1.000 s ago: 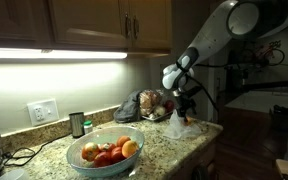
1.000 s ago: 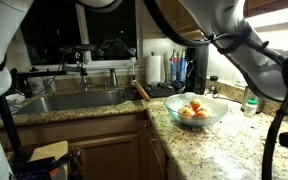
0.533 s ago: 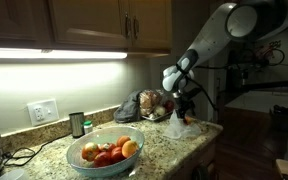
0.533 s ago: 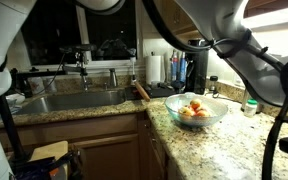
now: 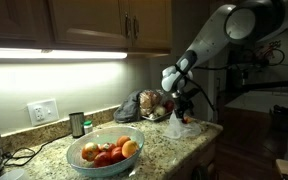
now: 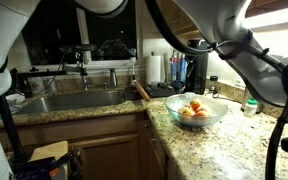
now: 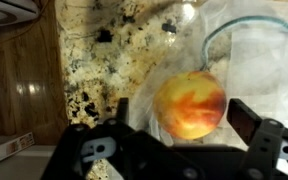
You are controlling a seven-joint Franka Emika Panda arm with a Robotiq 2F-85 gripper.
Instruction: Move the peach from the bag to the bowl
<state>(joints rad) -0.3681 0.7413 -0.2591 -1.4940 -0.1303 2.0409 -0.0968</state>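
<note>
In the wrist view a yellow-red peach (image 7: 189,104) lies in a clear plastic bag (image 7: 244,50) on the speckled granite counter. My gripper (image 7: 184,120) is open, with one black finger on each side of the peach; a small gap shows on the left side. In an exterior view the gripper (image 5: 183,108) is low over the bag (image 5: 178,127) near the counter's corner. The clear bowl (image 5: 105,150) holds several fruits and stands toward the other end of the counter; it also shows in an exterior view (image 6: 194,110).
A second bag of produce (image 5: 144,104) lies against the wall behind the gripper. A dark can (image 5: 77,124) stands by the wall outlet. A sink (image 6: 74,100) and a paper towel roll (image 6: 157,68) are beyond the bowl. The counter edge is close to the bag.
</note>
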